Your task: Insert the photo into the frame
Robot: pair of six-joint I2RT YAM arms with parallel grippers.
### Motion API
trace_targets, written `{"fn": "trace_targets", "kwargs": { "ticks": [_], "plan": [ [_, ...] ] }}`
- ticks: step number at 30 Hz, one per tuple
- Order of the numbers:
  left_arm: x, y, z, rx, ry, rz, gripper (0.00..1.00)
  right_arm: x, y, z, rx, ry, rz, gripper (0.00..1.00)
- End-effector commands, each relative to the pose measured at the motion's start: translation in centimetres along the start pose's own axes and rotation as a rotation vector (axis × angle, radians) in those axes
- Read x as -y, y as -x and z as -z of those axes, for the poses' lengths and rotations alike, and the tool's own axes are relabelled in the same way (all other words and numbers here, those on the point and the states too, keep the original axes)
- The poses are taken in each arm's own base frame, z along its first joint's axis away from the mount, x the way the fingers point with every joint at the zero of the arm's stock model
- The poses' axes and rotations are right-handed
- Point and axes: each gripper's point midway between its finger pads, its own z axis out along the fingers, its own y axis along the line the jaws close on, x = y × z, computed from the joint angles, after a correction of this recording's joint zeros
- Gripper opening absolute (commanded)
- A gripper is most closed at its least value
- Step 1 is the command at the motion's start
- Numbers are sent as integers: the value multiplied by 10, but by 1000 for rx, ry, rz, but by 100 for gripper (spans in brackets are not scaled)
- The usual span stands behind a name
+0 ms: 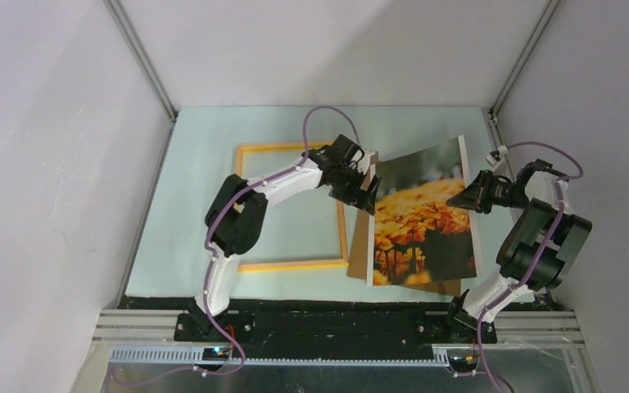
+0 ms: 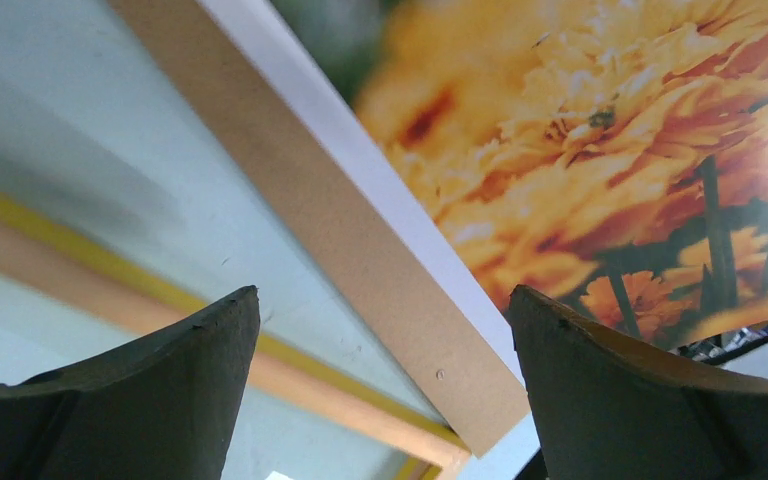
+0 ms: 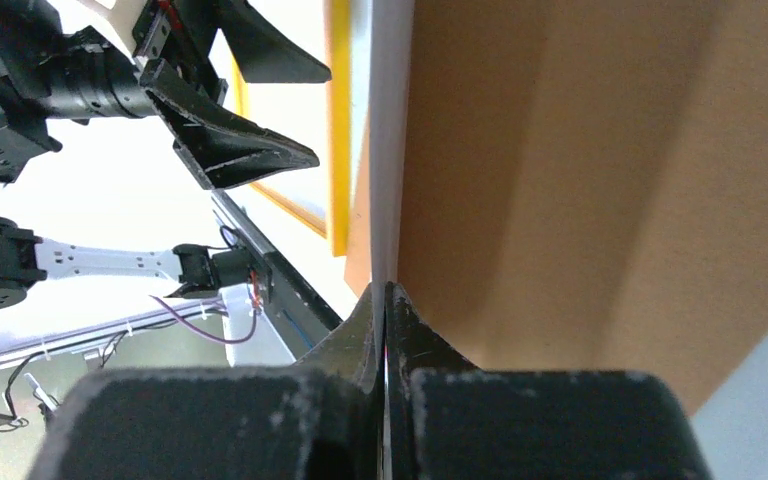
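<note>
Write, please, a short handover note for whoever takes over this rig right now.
Left gripper: open, holding nothing, poised over the board's left edge beside the frame's right rail.
Right gripper: shut on the photo's right edge, which is tilted up off the board.
Frame: flat on the table, nothing in it; photo and board sit just to its right.
Done: photo gripped.
Left: move the photo over and lay it inside the frame.

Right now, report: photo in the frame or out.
Out: the photo sits beside the frame, pinched by the right end effector.
</note>
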Motion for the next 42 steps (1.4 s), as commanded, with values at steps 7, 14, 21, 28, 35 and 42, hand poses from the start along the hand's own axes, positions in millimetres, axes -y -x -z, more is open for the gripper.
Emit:
{"fn": "trace_targets", "kwargs": {
  "ticks": [7, 14, 21, 28, 35, 42],
  "plan": [
    [-1, 52, 118, 241, -73, -75, 100, -94, 33, 24, 176, 98, 156, 0],
    [11, 69, 172, 355, -77, -93, 100, -139, 56, 24, 263, -55, 332, 0],
    [28, 78, 210, 439, -82, -96, 100, -210, 86, 41, 405, -265, 614, 0],
    [40, 86, 234, 488, -110, -82, 100, -254, 112, 57, 460, -539, 824, 0],
    [58, 106, 251, 510, -223, -13, 100, -262, 128, 55, 471, -936, 1055, 0],
    [60, 108, 253, 512, -289, 110, 100, -236, 109, -3, 318, -981, 1112, 0]
  ]
}}
